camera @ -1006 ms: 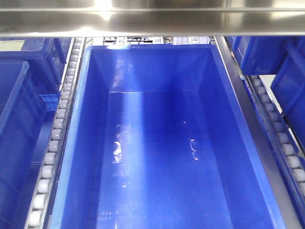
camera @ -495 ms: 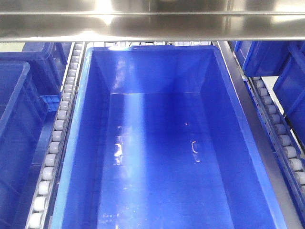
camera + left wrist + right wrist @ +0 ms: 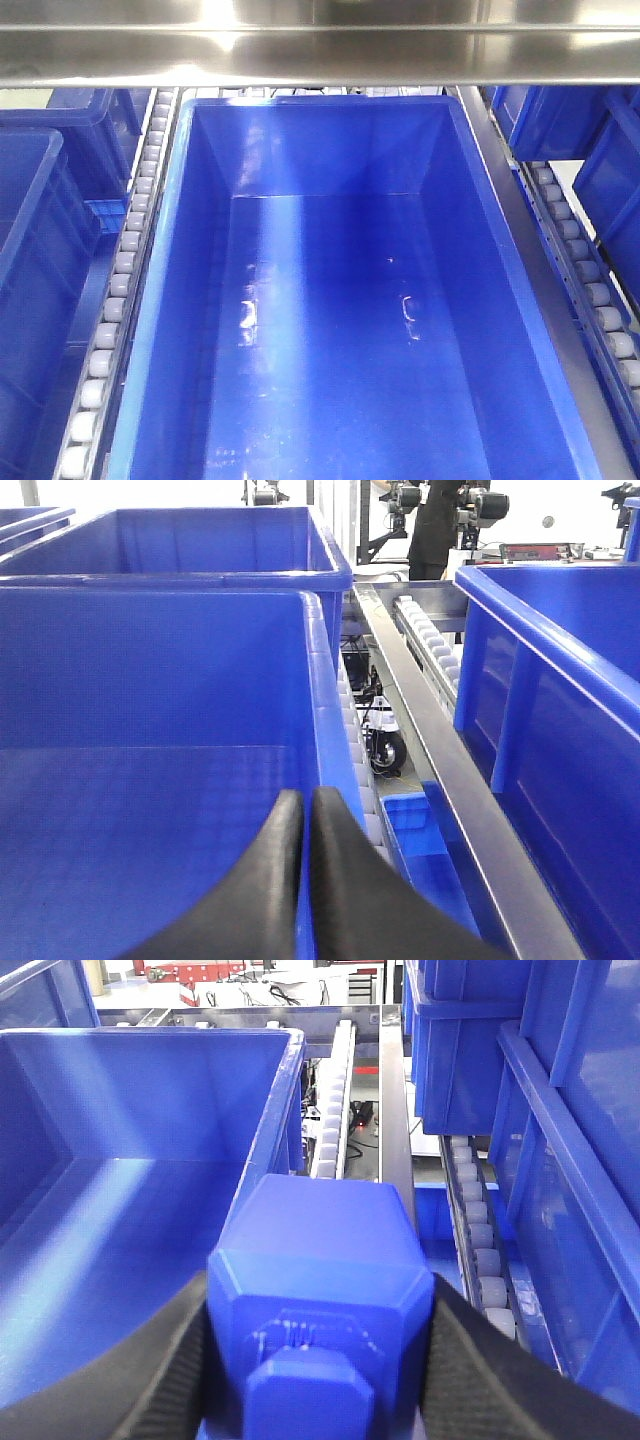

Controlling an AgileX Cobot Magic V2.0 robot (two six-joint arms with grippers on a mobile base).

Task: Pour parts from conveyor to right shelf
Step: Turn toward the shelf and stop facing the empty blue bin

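One blue block (image 3: pixel 318 1300) is seen clamped between the two black fingers (image 3: pixel 470 1370) of the right gripper (image 3: pixel 318 1360), its round stud facing the camera at the bottom of the right wrist view; faint raised markings can be made out on the near face, but no writing can be read there or anywhere else in the pictures. The block is held above the near right corner of a large deep blue bin (image 3: pixel 120 1220), with the bin's right rim just behind it. The left gripper (image 3: pixel 305 810) is shown with its black fingers (image 3: pixel 270 880) pressed together tip to tip, nothing between them, reaching over the right-hand wall of another blue bin (image 3: pixel 150 780). Both bins are carried on the steel shelf (image 3: pixel 320 45), whose tracks of white rollers (image 3: pixel 115 300) run alongside them. In the front view, neither gripper nor block is visible; only the big bin (image 3: pixel 340 330) is seen from above under a shiny steel crossbar, its glossy floor bare apart from reflections. Further blue bins (image 3: pixel 560 730) are shown to the sides in every view. The left wrist view takes in a small black device with cables (image 3: pixel 380 745) lying in the gap below the rollers, and dark equipment (image 3: pixel 440 520) in the far background.
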